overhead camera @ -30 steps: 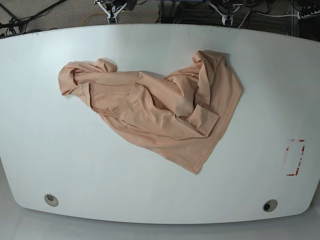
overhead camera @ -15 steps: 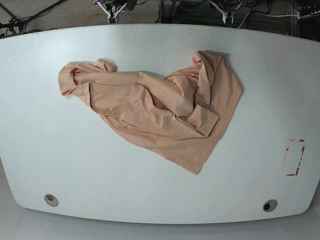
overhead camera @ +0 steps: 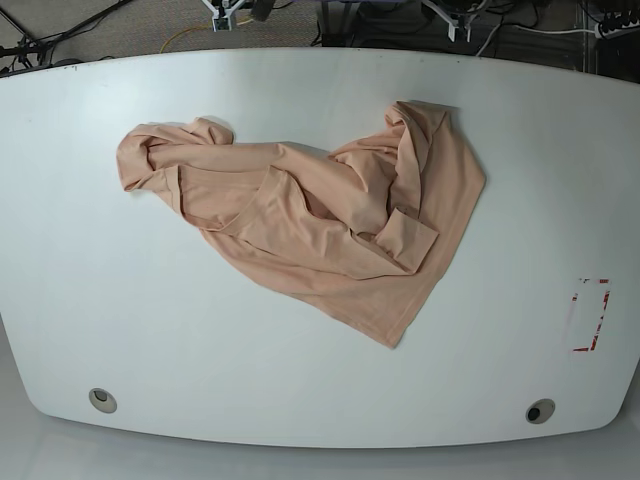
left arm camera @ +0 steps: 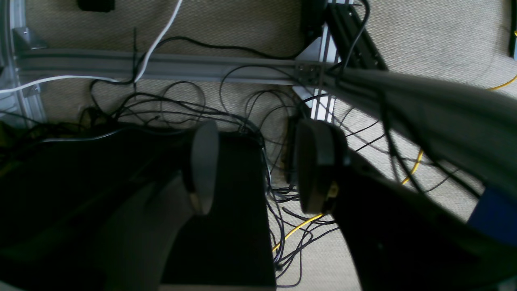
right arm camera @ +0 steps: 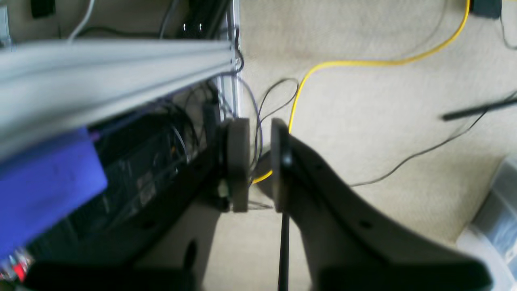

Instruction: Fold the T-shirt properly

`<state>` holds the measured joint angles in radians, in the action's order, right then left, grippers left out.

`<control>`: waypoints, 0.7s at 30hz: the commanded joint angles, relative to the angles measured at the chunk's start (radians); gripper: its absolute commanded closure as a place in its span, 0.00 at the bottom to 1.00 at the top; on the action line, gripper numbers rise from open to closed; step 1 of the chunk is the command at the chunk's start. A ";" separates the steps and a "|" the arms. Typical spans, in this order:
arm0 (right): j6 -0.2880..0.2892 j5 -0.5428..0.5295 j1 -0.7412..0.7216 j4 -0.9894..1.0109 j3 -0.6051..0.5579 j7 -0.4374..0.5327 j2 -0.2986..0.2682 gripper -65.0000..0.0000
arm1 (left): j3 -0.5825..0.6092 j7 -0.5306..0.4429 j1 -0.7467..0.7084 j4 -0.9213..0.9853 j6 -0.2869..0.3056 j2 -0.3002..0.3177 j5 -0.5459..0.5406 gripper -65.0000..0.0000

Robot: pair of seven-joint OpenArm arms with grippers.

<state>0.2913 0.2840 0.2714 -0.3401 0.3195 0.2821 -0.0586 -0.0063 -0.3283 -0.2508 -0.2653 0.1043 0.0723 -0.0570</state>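
The T-shirt (overhead camera: 320,215) lies crumpled on the white table (overhead camera: 120,320) in the base view, peach-pink, with its neck opening toward the left and a sleeve folded over on the right. No gripper is near it. My left gripper (left arm camera: 258,169) hangs off the table over cabled floor, open, with nothing between its fingers (left arm camera: 200,167). My right gripper (right arm camera: 259,163) is also above the floor, its pads shut to a thin slit and holding nothing. Only slivers of the arms show at the base view's top edge.
A red-marked rectangle (overhead camera: 590,315) sits near the table's right edge. Two round holes (overhead camera: 101,400) (overhead camera: 540,411) lie along the front edge. Behind the table are aluminium frame rails (left arm camera: 161,66), black cables and a yellow cable (right arm camera: 363,62) on carpet.
The bits of both arms at the base view's top edge have drawn back further out of view. The T-shirt has not moved.
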 commanded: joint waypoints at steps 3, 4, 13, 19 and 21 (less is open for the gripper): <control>0.003 -0.006 0.070 -0.113 0.002 0.012 0.001 0.87 | -0.001 -0.094 -0.045 -0.001 -0.002 0.007 -0.001 0.57; 0.003 -0.006 0.088 -0.144 0.002 0.012 0.012 0.87 | -0.001 -0.108 -0.051 -0.002 -0.002 0.007 -0.001 0.57; 0.007 -0.006 0.184 -0.307 0.002 0.006 0.026 0.87 | -0.001 -0.182 -0.143 -0.113 -0.002 0.008 -0.001 0.57; 0.009 -0.006 0.187 -0.311 0.002 0.006 0.026 0.87 | -0.001 -0.124 -0.238 -0.299 -0.002 0.008 0.001 0.57; 0.009 -0.006 0.188 -0.311 0.002 0.006 0.026 0.87 | -0.001 -0.076 -0.265 -0.366 -0.002 0.008 0.001 0.57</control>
<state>0.2951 0.2840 0.4480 -0.6418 0.3195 0.2764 -0.0296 -0.0063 -0.4187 -0.4858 -0.5720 0.1040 0.0753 -0.0540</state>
